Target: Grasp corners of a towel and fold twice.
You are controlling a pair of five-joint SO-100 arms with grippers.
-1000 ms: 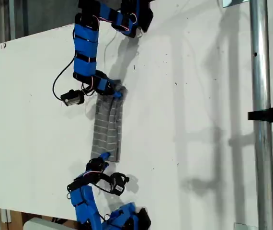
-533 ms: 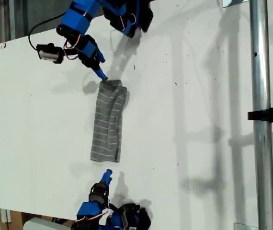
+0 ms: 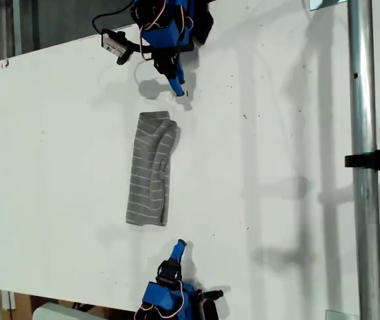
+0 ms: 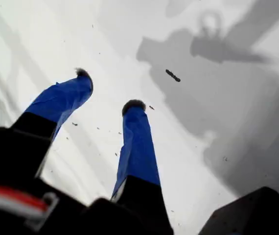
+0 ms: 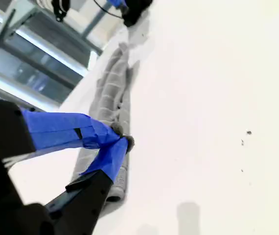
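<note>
Exterior view: the towel (image 3: 151,170) lies as a narrow strip mid bench (image 3: 277,133), neither arm touching it. My first tool (image 3: 177,88) is spread and empty, my second tool (image 3: 179,248) clenched on nothing. For the second fold I'd pinch one short end's corners (image 3: 130,220) low and squarely.

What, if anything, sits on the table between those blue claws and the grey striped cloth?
Nothing visible does. Only bare white table lies between the towel and either my first gripper or my second gripper.
</note>
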